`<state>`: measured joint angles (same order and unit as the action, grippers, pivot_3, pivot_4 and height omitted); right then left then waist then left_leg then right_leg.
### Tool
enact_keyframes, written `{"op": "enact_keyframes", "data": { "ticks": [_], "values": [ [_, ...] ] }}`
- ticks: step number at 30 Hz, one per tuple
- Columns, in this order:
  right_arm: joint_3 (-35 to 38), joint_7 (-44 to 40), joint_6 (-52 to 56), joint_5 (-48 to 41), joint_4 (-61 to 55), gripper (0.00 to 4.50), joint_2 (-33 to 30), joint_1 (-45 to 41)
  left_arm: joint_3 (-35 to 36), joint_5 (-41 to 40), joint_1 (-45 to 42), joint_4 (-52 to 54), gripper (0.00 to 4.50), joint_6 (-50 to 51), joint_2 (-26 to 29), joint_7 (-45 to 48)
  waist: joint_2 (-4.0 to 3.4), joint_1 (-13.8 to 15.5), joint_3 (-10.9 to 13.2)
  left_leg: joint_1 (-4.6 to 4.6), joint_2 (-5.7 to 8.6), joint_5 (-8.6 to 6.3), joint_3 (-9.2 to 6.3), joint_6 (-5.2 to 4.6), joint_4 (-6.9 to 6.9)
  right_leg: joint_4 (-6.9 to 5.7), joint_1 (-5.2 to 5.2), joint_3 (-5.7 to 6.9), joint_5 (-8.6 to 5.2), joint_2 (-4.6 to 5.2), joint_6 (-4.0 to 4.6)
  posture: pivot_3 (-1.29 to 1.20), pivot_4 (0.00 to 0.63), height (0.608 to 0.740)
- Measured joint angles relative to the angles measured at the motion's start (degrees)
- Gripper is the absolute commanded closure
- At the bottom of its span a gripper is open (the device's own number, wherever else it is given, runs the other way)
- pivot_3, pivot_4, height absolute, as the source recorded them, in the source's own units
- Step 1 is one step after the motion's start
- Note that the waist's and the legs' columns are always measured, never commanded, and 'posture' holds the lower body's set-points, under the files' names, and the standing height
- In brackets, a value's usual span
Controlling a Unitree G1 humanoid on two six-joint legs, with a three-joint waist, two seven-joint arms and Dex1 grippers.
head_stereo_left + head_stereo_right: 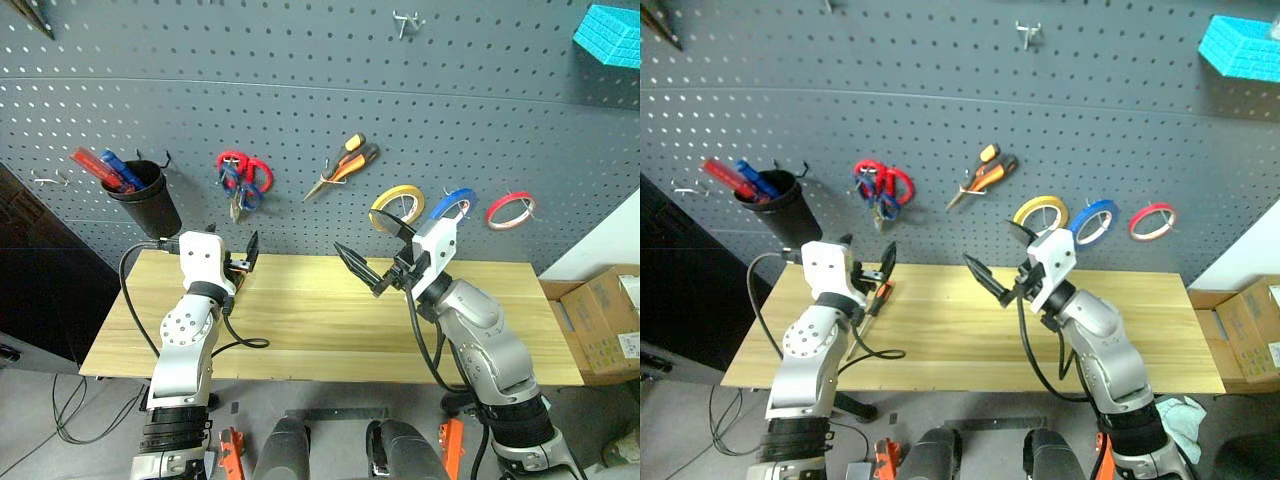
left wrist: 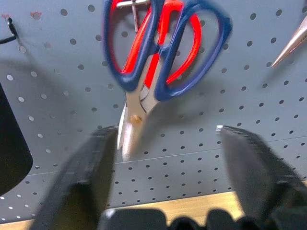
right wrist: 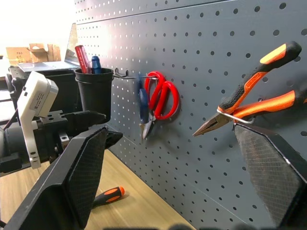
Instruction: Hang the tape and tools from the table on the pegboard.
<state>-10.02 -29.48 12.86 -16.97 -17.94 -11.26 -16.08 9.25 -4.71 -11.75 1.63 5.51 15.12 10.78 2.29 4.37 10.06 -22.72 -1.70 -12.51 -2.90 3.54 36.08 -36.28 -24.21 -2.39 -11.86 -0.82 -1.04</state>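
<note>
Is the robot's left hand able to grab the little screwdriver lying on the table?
Probably yes. The screwdriver lies on the table well below the left gripper, whose jaws are open and empty, with nothing in between.

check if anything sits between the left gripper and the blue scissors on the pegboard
Nothing visible does. The left gripper is open just below the blue scissors, which hang in front of the red scissors on the pegboard.
</note>
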Motion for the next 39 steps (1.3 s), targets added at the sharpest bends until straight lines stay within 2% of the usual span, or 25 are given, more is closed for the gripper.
{"op": "enact_keyframes", "data": {
  "ticks": [5,8,12,17,22,29,34,37,39],
  "values": [
    [-0.9,-1.6,3.0,-0.1,-2.6,0.00,-3.1,2.2,0.2,0.1,4.3,0.5,0.05,4.9,3.9,1.4,-0.01,-0.4,0.0,0.18,0.00,0.00,0.06,0.00,0.00,-0.13,0.06,-0.06,-0.07,0.00,0.10,0.19,0.127,0.740],
    [-5.0,-3.5,8.9,-0.1,-3.7,0.00,-5.4,2.0,0.3,0.5,6.9,-0.5,0.05,10.7,7.9,2.7,-0.01,-1.2,0.0,0.34,-0.01,0.00,0.05,0.00,0.02,-0.52,0.04,-0.07,-0.41,0.00,0.60,0.19,0.147,0.740],
    [-12.0,-4.5,14.3,0.0,-1.0,0.00,-0.4,-3.1,0.4,0.7,5.8,-7.5,0.05,18.3,12.3,4.9,-0.10,-1.7,0.0,0.74,-0.14,0.05,-0.04,-0.09,-0.05,-0.87,0.07,0.06,-0.53,-0.11,0.78,0.20,0.166,0.740],
    [-16.6,-4.6,16.7,1.2,7.9,0.00,6.6,-11.0,-0.1,0.0,-0.8,-18.8,0.05,20.6,13.2,8.8,-0.23,-1.2,0.3,0.67,-0.12,0.10,-0.13,-0.15,-0.03,-0.80,0.09,0.17,-0.53,-0.08,0.78,0.20,0.205,0.740],
    [-16.2,-3.6,16.8,2.4,17.1,0.00,10.6,-13.6,-0.8,0.7,-13.5,-35.4,0.05,16.9,16.2,11.9,-0.13,-1.2,1.1,0.34,-0.05,0.10,-0.08,-0.15,-0.04,-0.70,-0.04,0.12,-0.55,-0.04,0.75,0.18,0.234,0.740],
    [-15.5,-0.9,18.3,3.7,19.1,0.00,11.9,-13.7,-2.2,1.8,-23.5,-57.3,0.05,10.6,16.9,17.3,-0.12,-2.2,2.1,-0.33,-0.07,0.07,-0.09,-0.15,-0.11,-0.89,-0.86,0.12,-0.47,-0.05,0.44,0.15,0.273,0.740],
    [-14.9,-0.1,20.5,4.0,18.0,0.00,11.9,-13.7,-2.1,1.6,-26.6,-65.1,0.05,10.5,16.9,20.2,-0.11,-3.1,3.3,-0.35,-0.09,0.07,-0.15,-0.15,-0.09,-1.01,-0.92,0.16,-0.48,-0.05,0.43,0.14,0.294,0.740],
    [-14.8,-0.1,21.3,4.1,17.1,0.00,11.9,-13.7,-2.0,1.5,-28.2,-67.1,0.64,11.0,17.2,20.7,-0.18,-3.2,3.7,-0.32,-0.08,0.08,-0.14,-0.14,-0.07,-1.06,-0.91,0.13,-0.48,-0.05,0.42,0.14,0.301,0.740],
    [-14.8,-0.1,21.5,4.2,16.7,0.00,11.9,-13.7,-2.0,1.6,-28.7,-67.6,1.30,11.2,17.4,21.0,-0.24,-3.2,4.0,-0.31,-0.07,0.08,-0.13,-0.14,-0.05,-1.08,-0.91,0.11,-0.48,-0.05,0.42,0.14,0.305,0.740]
  ]
}}
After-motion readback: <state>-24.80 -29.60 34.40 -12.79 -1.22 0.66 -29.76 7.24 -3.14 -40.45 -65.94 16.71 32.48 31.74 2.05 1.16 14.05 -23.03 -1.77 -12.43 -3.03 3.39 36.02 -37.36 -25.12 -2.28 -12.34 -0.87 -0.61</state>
